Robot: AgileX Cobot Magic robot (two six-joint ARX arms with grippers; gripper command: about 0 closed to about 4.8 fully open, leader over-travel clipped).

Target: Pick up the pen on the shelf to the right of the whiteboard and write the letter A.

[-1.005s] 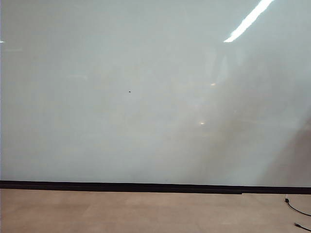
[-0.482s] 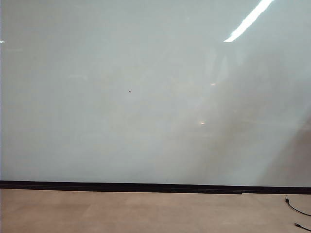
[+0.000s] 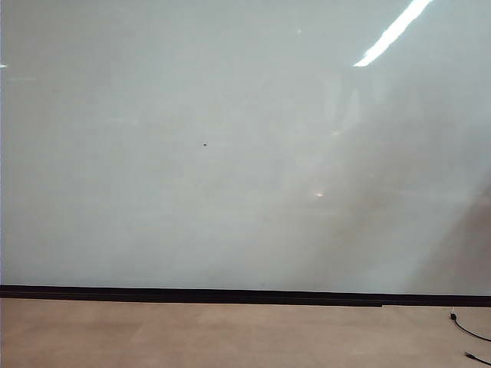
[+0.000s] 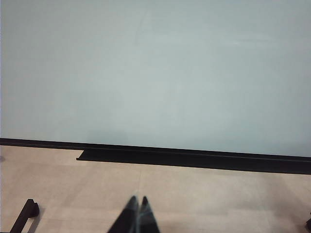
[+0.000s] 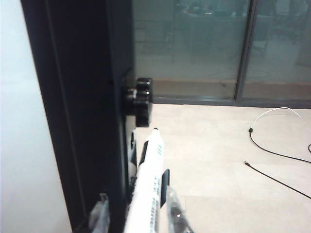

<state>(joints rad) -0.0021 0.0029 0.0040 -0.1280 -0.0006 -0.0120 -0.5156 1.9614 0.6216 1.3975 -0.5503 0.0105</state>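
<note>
The whiteboard [image 3: 230, 169] fills the exterior view, pale and glossy, with a black strip along its bottom edge and one tiny dark speck [image 3: 205, 144]; no letter A shows on it. Neither gripper appears there. In the right wrist view the pen [image 5: 148, 177], a white barrel with black lettering, lies along the board's black side frame [image 5: 82, 121]. My right gripper [image 5: 137, 199] straddles the pen, one clear finger [image 5: 172, 204] close to the barrel, the other [image 5: 101, 208] still apart from it. My left gripper [image 4: 138, 200] hangs shut and empty over the floor, facing the whiteboard [image 4: 155, 73].
A black knob [image 5: 139, 99] juts from the frame just beyond the pen. Black and white cables [image 5: 272, 150] trail over the tan floor, also seen as a cable [image 3: 468, 331] at the exterior view's lower right. Glass partitions [image 5: 194, 43] stand behind.
</note>
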